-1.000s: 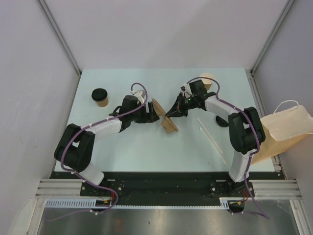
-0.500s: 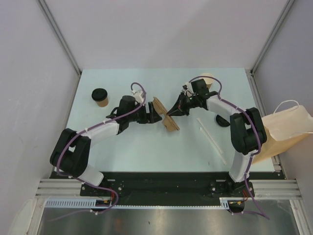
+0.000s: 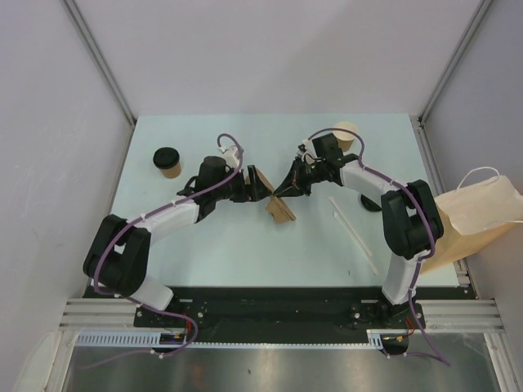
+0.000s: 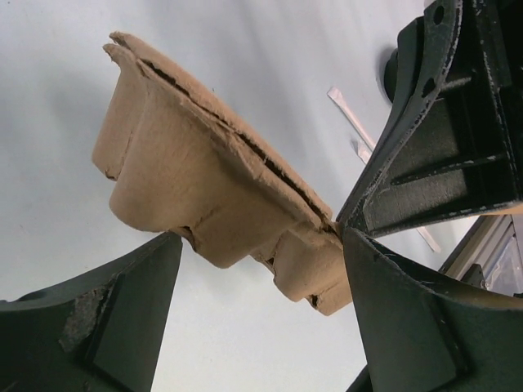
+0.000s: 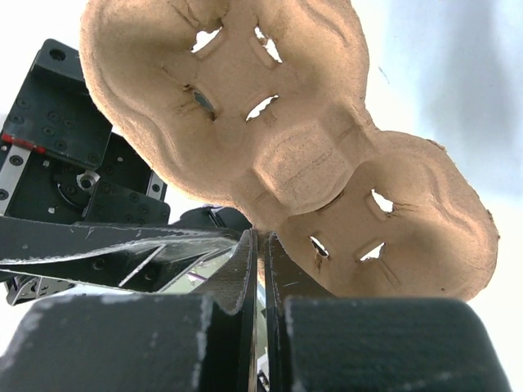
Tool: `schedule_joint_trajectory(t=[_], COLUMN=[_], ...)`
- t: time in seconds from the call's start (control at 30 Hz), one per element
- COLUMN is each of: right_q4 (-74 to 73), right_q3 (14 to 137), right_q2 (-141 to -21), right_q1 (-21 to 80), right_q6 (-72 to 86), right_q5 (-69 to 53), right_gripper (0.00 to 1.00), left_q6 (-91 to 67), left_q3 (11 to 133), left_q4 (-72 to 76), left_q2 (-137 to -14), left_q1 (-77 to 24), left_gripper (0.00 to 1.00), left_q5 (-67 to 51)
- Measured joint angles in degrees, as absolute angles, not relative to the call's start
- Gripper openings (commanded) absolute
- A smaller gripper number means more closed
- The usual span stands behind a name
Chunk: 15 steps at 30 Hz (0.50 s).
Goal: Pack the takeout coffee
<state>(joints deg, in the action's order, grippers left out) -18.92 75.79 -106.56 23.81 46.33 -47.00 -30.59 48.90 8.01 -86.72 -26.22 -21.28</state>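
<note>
Holding now: the right gripper (image 5: 260,238) is pinched tight on the thin edge of the cup tray (image 3: 280,208). The tray is tipped up on its side over the middle of the table (image 3: 212,245).
Left gripper (image 4: 261,245): its fingers are spread wide, and the bottom of the cup tray sits between them (I cannot tell if they touch it).
Cup with a lid (image 3: 167,161): it stands alone at the far left of the table, well apart from both arms.
Other cup (image 3: 349,133): it stands at the far side, just behind the right arm, and its top is bare.
Bag (image 3: 474,216): it leans off the right side of the table, well apart from the cup tray.
White sticks (image 3: 353,231): they lie flat near the right arm.
Job so far: I think nothing is packed yet, because both cups stand outside the cup tray and the bag.
What could go wrong: only one thin edge is being held, so the cup tray could slip out or rip. If both grippers pull or squeeze at once, the soft cardboard could bend and squash the cup holes. The other cup is close to the right arm, so a big swing could knock it over.
</note>
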Motion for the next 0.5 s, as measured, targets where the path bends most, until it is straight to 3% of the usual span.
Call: schedule_joint_trajectory(t=[0.5], right_q4=[-17.5], right_q3=[75.8], right_q2=[-106.6], right_q1=[24.2], right_q6=[48.4], right_q5=[-47.0], right_gripper=[0.00], left_q6=[-29.7], left_q3=[49.9], left_q4=[6.1], left_q2=[-87.5], left_q1=[-26.9], left_gripper=[0.80], left_q5=[-16.6])
